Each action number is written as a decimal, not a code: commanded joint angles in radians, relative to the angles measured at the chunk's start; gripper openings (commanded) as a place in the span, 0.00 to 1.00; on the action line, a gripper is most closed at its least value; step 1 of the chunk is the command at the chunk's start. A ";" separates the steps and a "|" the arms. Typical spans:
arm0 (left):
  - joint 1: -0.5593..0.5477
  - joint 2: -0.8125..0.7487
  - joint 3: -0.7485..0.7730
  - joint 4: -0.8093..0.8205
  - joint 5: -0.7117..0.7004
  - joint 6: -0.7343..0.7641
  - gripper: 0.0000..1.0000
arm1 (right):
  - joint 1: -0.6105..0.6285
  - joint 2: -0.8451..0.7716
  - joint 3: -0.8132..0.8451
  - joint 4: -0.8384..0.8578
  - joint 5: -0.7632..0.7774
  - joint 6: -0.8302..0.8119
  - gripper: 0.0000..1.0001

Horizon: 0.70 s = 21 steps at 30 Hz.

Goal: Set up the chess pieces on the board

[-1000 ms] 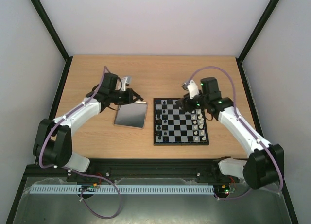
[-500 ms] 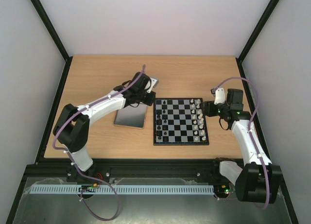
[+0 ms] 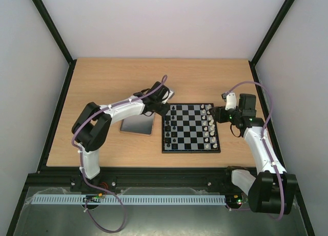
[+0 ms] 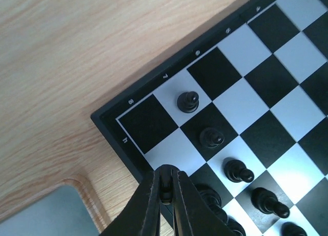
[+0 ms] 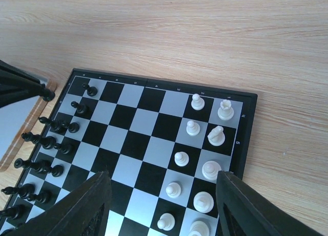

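Moved since a second ago: left arm, swung off the grey tray (image 3: 137, 124) and stretched across to the far left corner of the board (image 3: 189, 128); right arm, drawn back from over the board to its right edge. Left gripper (image 4: 165, 174) pressed together, pinching a tiny black chess piece (image 5: 47, 95) at the fingertips, too small to name. Poised near the board's rim, beside the empty dark corner square (image 4: 148, 124) and the empty light square (image 4: 164, 151) next to it in the back row. Other black pieces (image 4: 211, 138) already standing along this side, small ones in the second row and more further down the back row. White pieces (image 5: 192, 127) lined up on the opposite side. Right gripper (image 3: 217, 113) spread wide, holding nothing, parked just off the board above the wooden table (image 3: 102, 77). Likely step: setting the held piece on one of the two free back-row squares; cannot tell which from these views. To do it well: centre the fingertips over the chosen square before descending, come straight down, and keep clear of the piece just beside in the second row. Touch the base flat before letting go. Open only slightly, to avoid knocking the close neighbours. Lift straight up afterwards, without dragging sideways. Probably a light piece, easy to tip if released tilted or above the surface.
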 commanded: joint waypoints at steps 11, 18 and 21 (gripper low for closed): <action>0.002 0.089 0.045 0.026 0.020 -0.017 0.03 | -0.002 0.005 -0.014 0.017 -0.017 -0.014 0.57; 0.002 0.112 0.058 0.027 0.034 -0.026 0.05 | -0.002 0.010 -0.014 0.015 -0.019 -0.017 0.57; 0.002 0.120 0.062 0.024 0.035 -0.029 0.05 | -0.002 0.014 -0.013 0.015 -0.019 -0.019 0.57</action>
